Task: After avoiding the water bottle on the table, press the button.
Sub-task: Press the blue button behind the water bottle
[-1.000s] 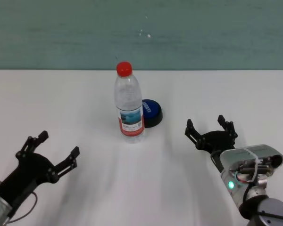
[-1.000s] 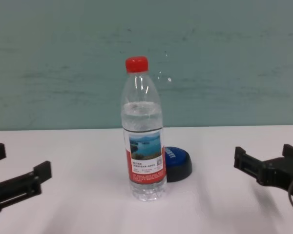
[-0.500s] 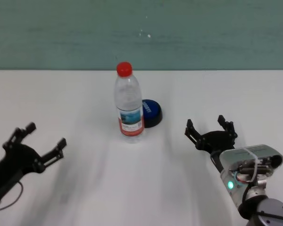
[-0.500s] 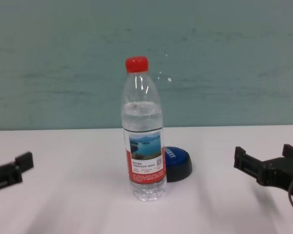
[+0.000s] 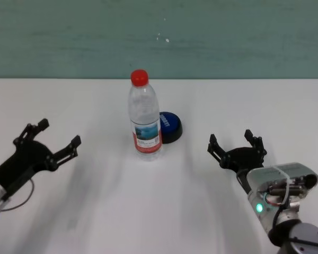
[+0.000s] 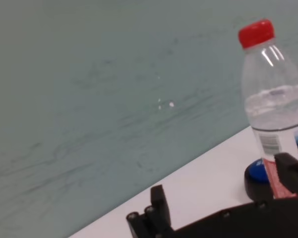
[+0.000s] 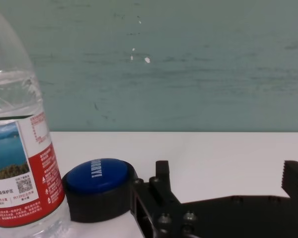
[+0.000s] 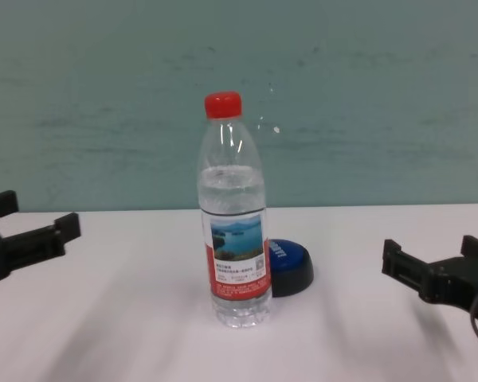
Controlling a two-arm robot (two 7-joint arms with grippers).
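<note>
The water bottle (image 5: 145, 124) (image 8: 233, 239) stands upright in the middle of the table (image 5: 148, 211), clear with a red cap. The blue button (image 5: 170, 126) (image 8: 291, 266) sits right behind it to the right, partly hidden by it. My left gripper (image 5: 58, 132) (image 8: 36, 213) hovers open and empty well to the left of the bottle. Its wrist view shows the bottle (image 6: 275, 109) and the button (image 6: 256, 174) beyond one finger. My right gripper (image 5: 234, 138) (image 8: 432, 253) is open, low over the table, right of the button (image 7: 97, 181) and bottle (image 7: 15, 163).
A teal wall (image 5: 159, 37) runs along the table's far edge. Bare white tabletop lies between each gripper and the bottle, and behind the button.
My left gripper has risen and moved forward, away from the table's near edge, staying open. The right gripper, bottle and button have not moved.
</note>
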